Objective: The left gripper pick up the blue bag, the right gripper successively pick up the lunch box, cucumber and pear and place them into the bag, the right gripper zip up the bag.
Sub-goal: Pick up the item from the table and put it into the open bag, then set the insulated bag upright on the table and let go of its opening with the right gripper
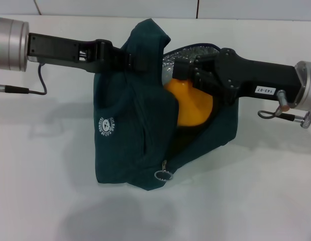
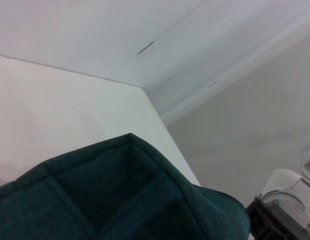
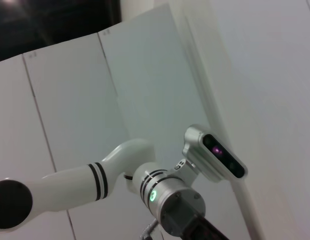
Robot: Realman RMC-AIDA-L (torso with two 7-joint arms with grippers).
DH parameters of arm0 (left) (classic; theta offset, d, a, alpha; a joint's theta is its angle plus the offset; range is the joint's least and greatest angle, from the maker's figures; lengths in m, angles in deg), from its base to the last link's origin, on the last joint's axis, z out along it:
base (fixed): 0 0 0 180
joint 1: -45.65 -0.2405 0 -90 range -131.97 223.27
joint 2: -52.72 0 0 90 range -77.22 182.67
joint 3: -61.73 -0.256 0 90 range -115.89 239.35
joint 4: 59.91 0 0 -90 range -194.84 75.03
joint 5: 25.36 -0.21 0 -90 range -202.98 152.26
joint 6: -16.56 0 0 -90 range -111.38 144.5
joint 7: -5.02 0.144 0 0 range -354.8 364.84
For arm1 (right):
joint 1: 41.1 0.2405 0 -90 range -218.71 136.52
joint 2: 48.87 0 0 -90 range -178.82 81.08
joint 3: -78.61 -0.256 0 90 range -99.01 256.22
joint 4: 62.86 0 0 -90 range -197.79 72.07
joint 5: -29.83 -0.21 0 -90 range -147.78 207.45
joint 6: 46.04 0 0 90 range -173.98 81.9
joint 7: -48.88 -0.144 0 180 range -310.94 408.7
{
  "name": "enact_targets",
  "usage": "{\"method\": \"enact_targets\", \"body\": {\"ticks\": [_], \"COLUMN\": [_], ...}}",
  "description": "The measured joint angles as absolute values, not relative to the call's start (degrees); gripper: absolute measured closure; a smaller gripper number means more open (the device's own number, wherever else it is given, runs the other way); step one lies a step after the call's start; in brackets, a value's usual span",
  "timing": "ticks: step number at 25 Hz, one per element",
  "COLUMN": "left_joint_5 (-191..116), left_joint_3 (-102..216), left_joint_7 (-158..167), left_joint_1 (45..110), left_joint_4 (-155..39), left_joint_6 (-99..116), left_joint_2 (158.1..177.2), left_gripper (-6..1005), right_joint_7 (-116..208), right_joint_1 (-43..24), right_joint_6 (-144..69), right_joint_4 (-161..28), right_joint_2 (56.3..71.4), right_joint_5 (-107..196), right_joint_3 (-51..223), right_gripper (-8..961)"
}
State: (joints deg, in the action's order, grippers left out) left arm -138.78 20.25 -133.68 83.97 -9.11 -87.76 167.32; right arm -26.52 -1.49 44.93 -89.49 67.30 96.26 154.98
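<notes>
Blue bag [image 1: 132, 135] at frame centre, bottom on white table [image 1: 44, 191], zipper pull at 6 o'clock. Orange object [image 1: 191, 106] inside open mouth. Left gripper [image 1: 126, 59] from 9 o'clock, clamped on bag's top edge. Right gripper [image 1: 188, 75] from 3 o'clock, reaching into mouth just above orange object; finger spread hidden, cannot tell.

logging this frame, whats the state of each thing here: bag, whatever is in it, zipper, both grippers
blue bag: held up, bottom on the table, mouth open, silver lining showing
yellow object: partly inside the bag mouth
zipper pull: hanging low, bag not zipped
left gripper: gripping the bag's top edge
right gripper: at the bag mouth by the yellow object
</notes>
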Motion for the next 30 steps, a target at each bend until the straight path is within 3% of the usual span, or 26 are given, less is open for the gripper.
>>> {"method": "enact_targets", "body": {"ticks": [8, 13, 18, 24, 30], "left_joint_5": [-138.73, -138.73, -138.72, -138.72, -138.72], "left_joint_3": [20.25, 20.28, 20.33, 20.12, 19.95], "left_joint_7": [-133.68, -133.6, -133.59, -133.56, -133.43], "left_joint_1": [83.97, 83.97, 83.83, 83.61, 83.46], "left_joint_4": [-9.11, -9.11, -9.1, -9.1, -9.1], "left_joint_6": [-87.76, -87.76, -87.83, -88.13, -88.25], "left_joint_2": [167.32, 167.33, 167.33, 167.33, 167.36], "left_gripper": [961, 961, 962, 960, 960], "right_joint_7": [-28.72, -28.8, -29.84, -37.32, -45.21], "right_joint_1": [-1.62, -3.46, -8.96, -16.67, -19.79], "right_joint_6": [44.51, 44.47, 44.16, 43.2, 42.56], "right_joint_4": [-89.49, -89.49, -89.49, -89.49, -86.56], "right_joint_2": [67.15, 66.94, 66.14, 65.01, 64.16], "right_joint_5": [96.25, 93.87, 87.84, 87.7, 87.89], "right_joint_3": [154.97, 154.6, 153.56, 148.79, 147.87], "right_gripper": [891, 696, 560, 515, 447]}}
